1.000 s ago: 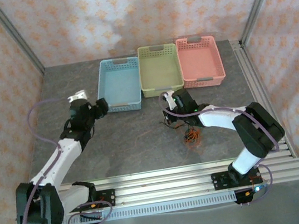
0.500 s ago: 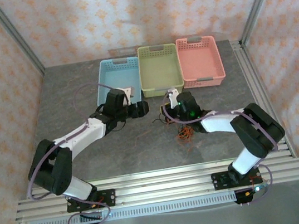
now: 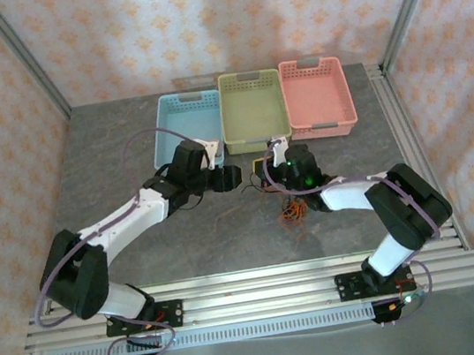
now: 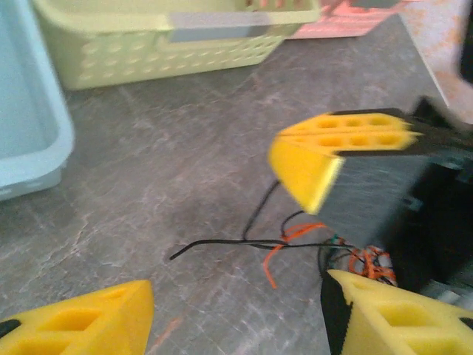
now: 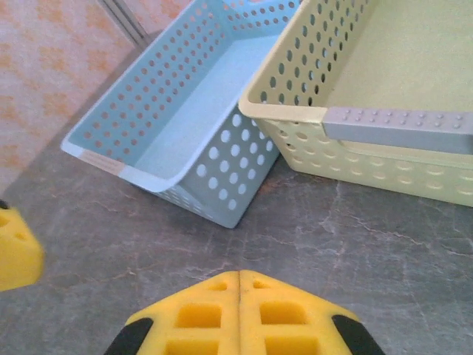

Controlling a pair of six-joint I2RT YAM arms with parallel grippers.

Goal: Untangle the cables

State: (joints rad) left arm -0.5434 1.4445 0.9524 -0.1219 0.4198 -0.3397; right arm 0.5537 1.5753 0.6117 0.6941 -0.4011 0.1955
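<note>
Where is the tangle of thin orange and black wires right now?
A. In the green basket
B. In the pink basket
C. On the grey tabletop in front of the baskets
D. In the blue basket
C: the orange and black cables lie in a small tangle on the bare grey tabletop, on the near side of the row.

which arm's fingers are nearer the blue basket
Left. The left fingers sit just off the near right corner of the blue basket; the right fingers are further right, on the near side of the green basket.
</note>
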